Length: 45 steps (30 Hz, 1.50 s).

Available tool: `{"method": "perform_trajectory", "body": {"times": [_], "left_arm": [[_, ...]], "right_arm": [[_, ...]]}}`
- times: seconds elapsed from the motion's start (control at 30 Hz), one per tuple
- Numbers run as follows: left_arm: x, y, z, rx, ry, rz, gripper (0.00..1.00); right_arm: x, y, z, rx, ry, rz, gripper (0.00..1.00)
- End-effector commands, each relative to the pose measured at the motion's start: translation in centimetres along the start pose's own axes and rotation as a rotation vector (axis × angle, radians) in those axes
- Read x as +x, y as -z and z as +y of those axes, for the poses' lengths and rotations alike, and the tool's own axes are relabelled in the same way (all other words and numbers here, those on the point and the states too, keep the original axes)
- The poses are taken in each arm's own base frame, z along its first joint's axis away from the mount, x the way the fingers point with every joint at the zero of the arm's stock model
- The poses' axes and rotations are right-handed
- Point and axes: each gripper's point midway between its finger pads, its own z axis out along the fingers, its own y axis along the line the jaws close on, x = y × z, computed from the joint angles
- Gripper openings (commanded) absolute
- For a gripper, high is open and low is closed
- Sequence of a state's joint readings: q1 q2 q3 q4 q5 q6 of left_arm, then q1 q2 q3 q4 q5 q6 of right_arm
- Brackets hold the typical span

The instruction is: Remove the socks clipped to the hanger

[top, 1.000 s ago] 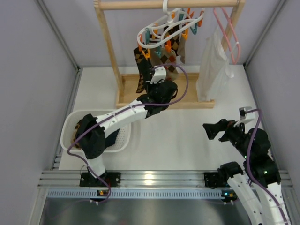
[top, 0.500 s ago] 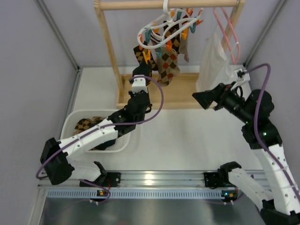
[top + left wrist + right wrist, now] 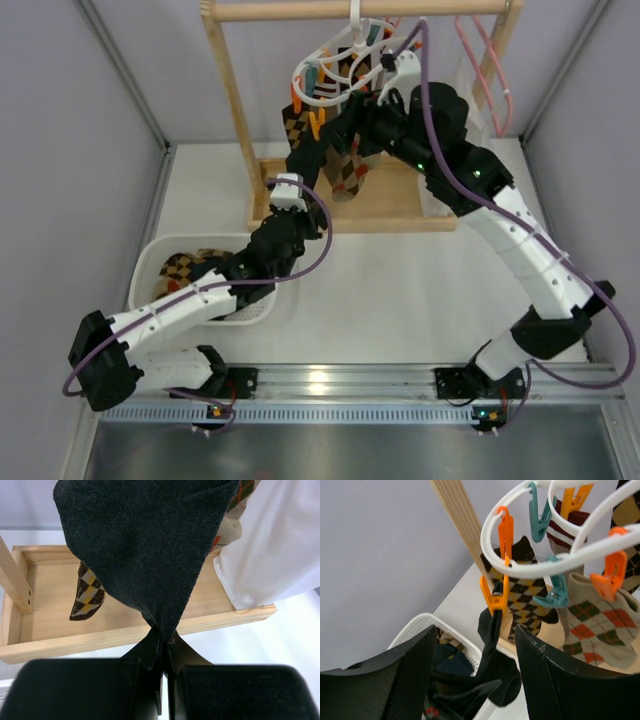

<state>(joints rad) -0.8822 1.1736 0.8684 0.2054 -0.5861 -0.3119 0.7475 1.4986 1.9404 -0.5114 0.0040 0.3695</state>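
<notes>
- Top view: a white plastic ring hanger (image 3: pixel 325 62) with orange and teal pegs hangs from the rod of a light wooden rack (image 3: pixel 232 100). Brown, tan and orange argyle socks (image 3: pixel 347 172) dangle pegged beneath the hanger.
- The left gripper (image 3: pixel 296 172) sits below the hanger's left side, pinching the lower end of a dark charcoal sock (image 3: pixel 303 150) that hangs from the hanger. The right gripper (image 3: pixel 335 135) is just under the hanger's ring, among the socks.
- A white slotted plastic basket (image 3: pixel 134 285) with more socks in it lies well below and left of the hanger.
- Left wrist view: the black fingers (image 3: pixel 150 655) are closed tight on the tip of the dark charcoal sock, which spreads wide above them.
- Right wrist view: the right arm's black fingers (image 3: pixel 400 680) stand apart, holding nothing. Between them, below the hanger's rim, hangs the dark charcoal sock, caught in an orange peg (image 3: pixel 495 600). Just right of it under the hanger hang a brown-and-yellow argyle sock (image 3: pixel 525 600) and a tan one (image 3: pixel 592 625).
</notes>
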Motion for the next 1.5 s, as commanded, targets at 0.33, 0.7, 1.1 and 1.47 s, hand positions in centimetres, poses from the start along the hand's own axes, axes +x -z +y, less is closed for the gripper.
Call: {"method": "perform_trajectory", "body": {"times": [0.33, 0.7, 1.1, 1.47], "left_arm": [[-2.6, 0.8, -1.2, 0.079, 0.071, -0.078, 0.00], [-2.5, 0.9, -1.4, 0.087, 0.081, -0.076, 0.00], [-3.3, 1.5, -1.0, 0.080, 0.084, -0.097, 0.00], [-2.5, 1.4, 0.3, 0.032, 0.078, -0.091, 0.00]], "right_arm": [[1.1, -6.8, -1.9, 0.134, 0.133, 0.011, 0.59], [-0.2, -9.1, -1.3, 0.111, 0.108, -0.069, 0.52], [-0.1, -10.6, -1.3, 0.111, 0.062, -0.099, 0.22], [-1.3, -9.6, -0.2, 0.071, 0.037, -0.131, 0.05]]}}
